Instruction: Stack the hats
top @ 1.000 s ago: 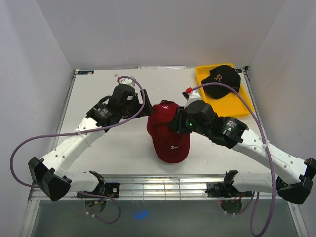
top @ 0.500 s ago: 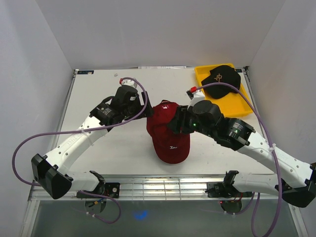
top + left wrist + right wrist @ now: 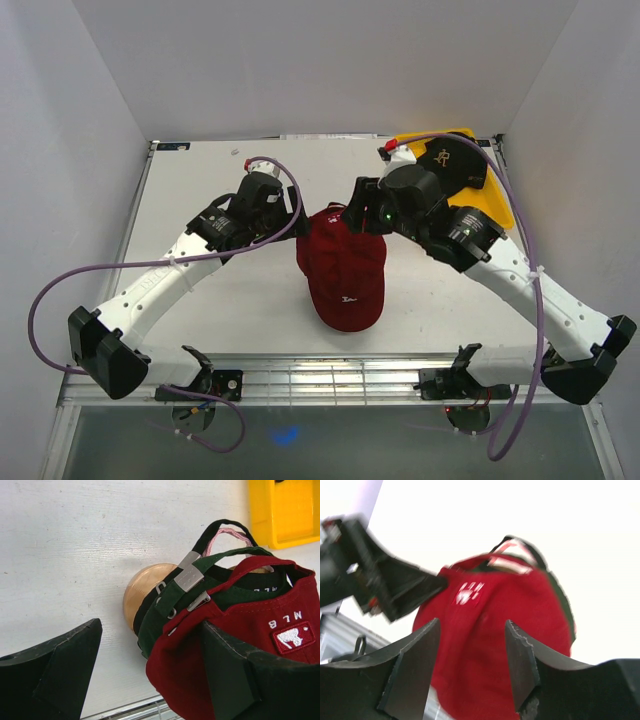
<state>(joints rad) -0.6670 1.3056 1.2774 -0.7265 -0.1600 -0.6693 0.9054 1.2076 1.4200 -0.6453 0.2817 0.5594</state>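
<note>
A red hat (image 3: pixel 345 270) tops a stack on the table's middle. In the left wrist view the red hat (image 3: pixel 250 595) lies over a dark green hat (image 3: pixel 165 615), with a pink strap (image 3: pixel 225 535) behind, all on a wooden stand (image 3: pixel 142 585). My left gripper (image 3: pixel 298 222) is open at the stack's back left; one finger (image 3: pixel 240 675) lies against the red hat, the other stands apart. My right gripper (image 3: pixel 360 193) hangs open above the stack's back right, with the red hat (image 3: pixel 500 610) beyond its gripper (image 3: pixel 470 665). A black hat (image 3: pixel 455 158) lies in the tray.
The yellow tray (image 3: pixel 490 215) sits at the back right corner, partly under my right arm, and its corner shows as a yellow tray (image 3: pixel 285 510) in the left wrist view. White walls close in on three sides. A metal rail runs along the near table edge.
My right gripper has opened, let go of the red hat and risen back toward the tray. My left gripper stays by the stack, its jaws slightly narrower.
</note>
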